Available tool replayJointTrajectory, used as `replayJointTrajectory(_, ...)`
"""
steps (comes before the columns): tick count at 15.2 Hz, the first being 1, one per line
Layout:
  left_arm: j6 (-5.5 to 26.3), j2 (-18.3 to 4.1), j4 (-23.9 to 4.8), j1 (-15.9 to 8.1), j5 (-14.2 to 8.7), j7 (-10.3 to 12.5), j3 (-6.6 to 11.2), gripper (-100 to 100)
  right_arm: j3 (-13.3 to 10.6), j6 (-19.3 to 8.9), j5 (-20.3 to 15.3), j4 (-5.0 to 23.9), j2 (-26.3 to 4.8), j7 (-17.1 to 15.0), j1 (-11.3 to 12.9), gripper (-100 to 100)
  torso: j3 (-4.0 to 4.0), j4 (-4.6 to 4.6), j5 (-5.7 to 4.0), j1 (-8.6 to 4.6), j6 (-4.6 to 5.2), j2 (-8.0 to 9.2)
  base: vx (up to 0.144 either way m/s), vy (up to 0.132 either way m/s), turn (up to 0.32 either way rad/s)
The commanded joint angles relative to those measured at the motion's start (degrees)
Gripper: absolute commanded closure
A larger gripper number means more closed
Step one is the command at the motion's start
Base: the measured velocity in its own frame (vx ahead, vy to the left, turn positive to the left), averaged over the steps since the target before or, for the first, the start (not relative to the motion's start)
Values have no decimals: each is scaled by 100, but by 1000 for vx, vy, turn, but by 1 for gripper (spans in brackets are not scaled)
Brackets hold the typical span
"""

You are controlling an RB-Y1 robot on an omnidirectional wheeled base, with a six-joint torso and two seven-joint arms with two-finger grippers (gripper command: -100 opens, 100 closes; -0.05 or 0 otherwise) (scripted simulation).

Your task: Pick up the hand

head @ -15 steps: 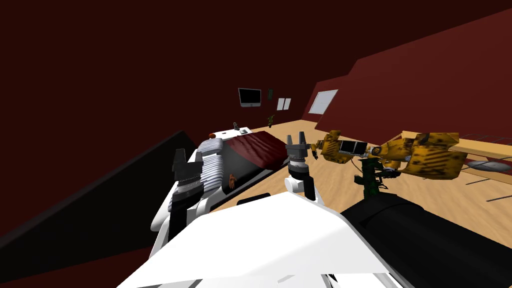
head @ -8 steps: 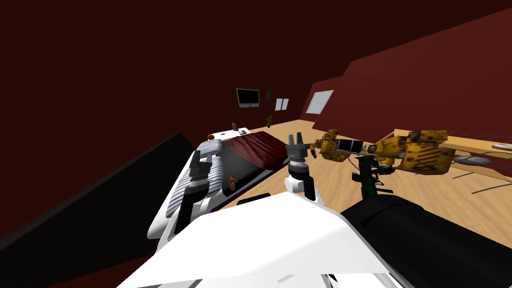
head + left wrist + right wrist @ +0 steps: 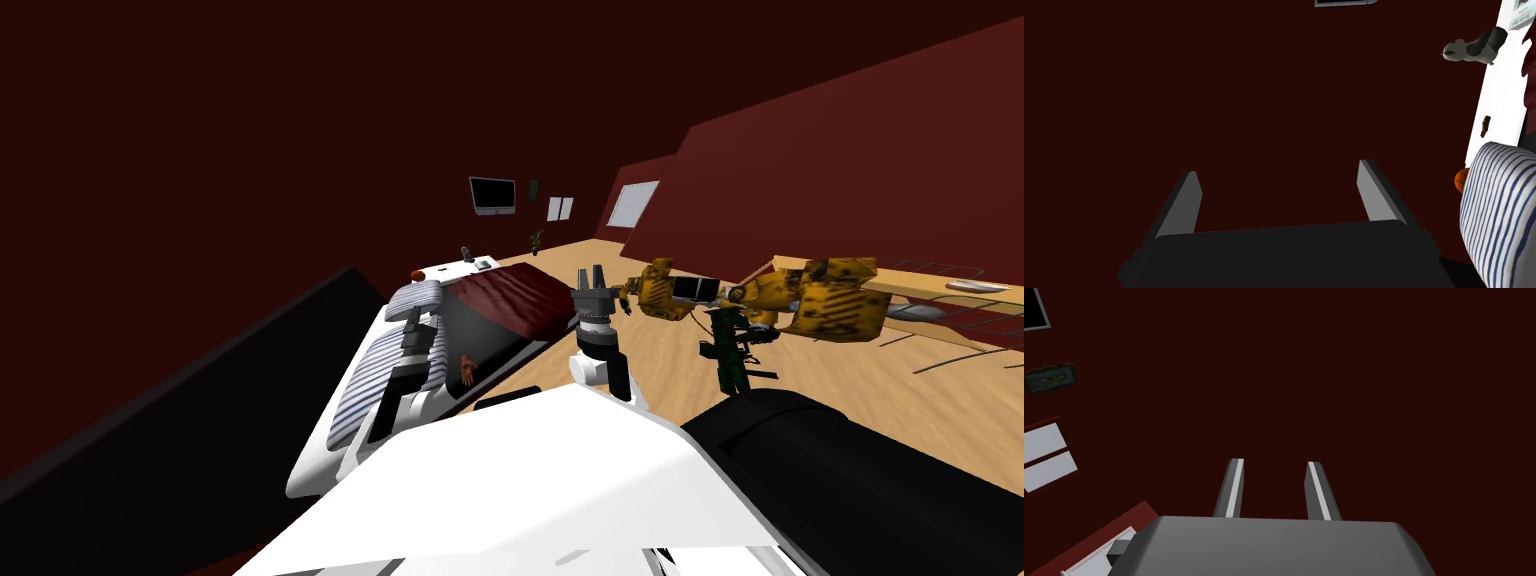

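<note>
Left gripper [image 3: 1278, 167]: fingers spread wide, nothing between them, aimed at the dark red wall [image 3: 1224, 90]. A striped pillow [image 3: 1499, 215] is just beside one finger. Past the pillow an orange ball [image 3: 1461, 179] sits at the edge of a white ledge [image 3: 1499, 100] at the bed's head end. A small brown item [image 3: 1485, 126] and a black-and-white figure [image 3: 1474, 47] are further along the ledge.

Head view: left forearm [image 3: 395, 385] is stretched forward and low, gripper over the striped pillows near the bed's head end.

Hand [image 3: 466, 368]: small, brown, lying on the dark grey sheet [image 3: 480, 335] close to the bed's floor-side edge, between the pillows and the dark red blanket [image 3: 515, 295]. It is near the left gripper but apart from it, on the gripper's right.

Right gripper [image 3: 1275, 461]: fingers drawn close, narrow gap, pinching nothing. Right forearm [image 3: 598, 355] extends forward from the chest, gripper past the bed's floor-side edge, over the wooden floor [image 3: 650, 360].
</note>
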State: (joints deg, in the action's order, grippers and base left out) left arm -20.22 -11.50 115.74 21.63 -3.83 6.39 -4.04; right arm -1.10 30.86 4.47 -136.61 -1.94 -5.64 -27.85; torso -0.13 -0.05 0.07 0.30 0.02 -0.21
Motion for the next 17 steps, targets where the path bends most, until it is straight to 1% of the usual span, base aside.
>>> replayJointTrajectory(1, 134, -60, -217, -79, -136, 5, -64, -100, 0, 0, 0, 0, 0, 0, 0, 0, 0, 0, 0, 0, 0, 0, 37, 79, -62)
replayJointTrajectory(2, 246, -106, -433, -188, -300, 6, -154, -100, 0, 0, 0, 0, 0, 0, 0, 0, 0, 0, 1, 3, -1, 0, 46, 78, -82)
replayJointTrajectory(3, 246, -106, -492, -188, -300, 6, -154, -100, 0, 0, 0, 0, 0, 0, 0, 0, -1, 0, 1, 4, 0, -2, 48, 79, -63)
replayJointTrajectory(4, 360, -135, -699, -297, -465, 7, -243, -100, 0, 0, 0, 0, 0, 0, 0, 0, -2, -1, 1, 4, -1, -3, 51, 84, -65)
replayJointTrajectory(5, 360, -135, -770, -297, -465, 7, -243, -100, 0, 0, 0, 0, 0, 0, 0, 0, -2, -1, 2, 6, -1, -4, 50, 84, -55)
replayJointTrajectory(6, 473, -145, -919, -404, -630, 7, -333, -100, 0, 0, 0, 0, 0, 0, 0, 0, -3, -1, 2, 6, -1, -5, 50, 98, -54)
replayJointTrajectory(7, 473, -145, -1024, -404, -630, 7, -333, -100, 0, 0, 0, 0, 0, 0, 0, 0, -3, -1, 2, 10, -1, -5, 43, 95, -58)
replayJointTrajectory(8, 473, -145, -1050, -404, -630, 7, -333, -100, 0, 0, 0, 0, 0, 0, 0, 0, -2, -1, 3, 10, -1, -3, 29, 62, -34)
replayJointTrajectory(9, 587, -140, -1235, -509, -793, 7, -423, -100, 0, 0, 0, 0, 0, 0, 0, 0, 0, 0, 2, 3, -2, 0, 31, 59, -56)
replayJointTrajectory(10, 587, -140, -1331, -509, -793, 7, -423, -100, 0, 0, 0, 0, 0, 0, 0, 0, 0, 0, 0, -1, 0, 1, 29, 63, -57)
replayJointTrajectory(11, 699, -123, -1507, -612, -954, 8, -514, -100, 0, 0, 0, 0, 0, 0, 0, 0, 1, 0, 0, -3, 0, 1, 31, 65, -78)
replayJointTrajectory(12, 699, -123, -1610, -612, -954, 8, -514, -100, 0, 0, 0, 0, 0, 0, 0, 0, 1, 0, 0, -3, 0, 1, 34, 66, -60)
replayJointTrajectory(13, 811, -98, -1758, -714, -1115, 8, -603, -100, 0, 0, 0, 0, 0, 0, 0, 0, 1, 0, 0, -3, -1, 2, 39, 80, -60)
replayJointTrajectory(14, 811, -98, -1869, -714, -1115, 8, -603, -100, 0, 0, 0, 0, 0, 0, 0, 0, 0, 0, 0, 0, 0, 0, 42, 85, -62)
replayJointTrajectory(15, 811, -98, -1886, -714, -1115, 8, -603, -100, 0, 0, 0, 0, 0, 0, 0, 0, 0, 0, 1, 2, -2, -1, 34, 62, -21)
replayJointTrajectory(16, 922, -70, -2075, -816, -1274, 8, -693, -100, 0, 0, 0, 0, 0, 0, 0, 0, 0, 0, 0, -1, -2, 1, 31, 53, -40)
replayJointTrajectory(17, 922, -70, -2154, -816, -1274, 8, -693, -100, 0, 0, 0, 0, 0, 0, 0, 0, 1, 0, -1, -5, -1, 2, 26, 54, -48)
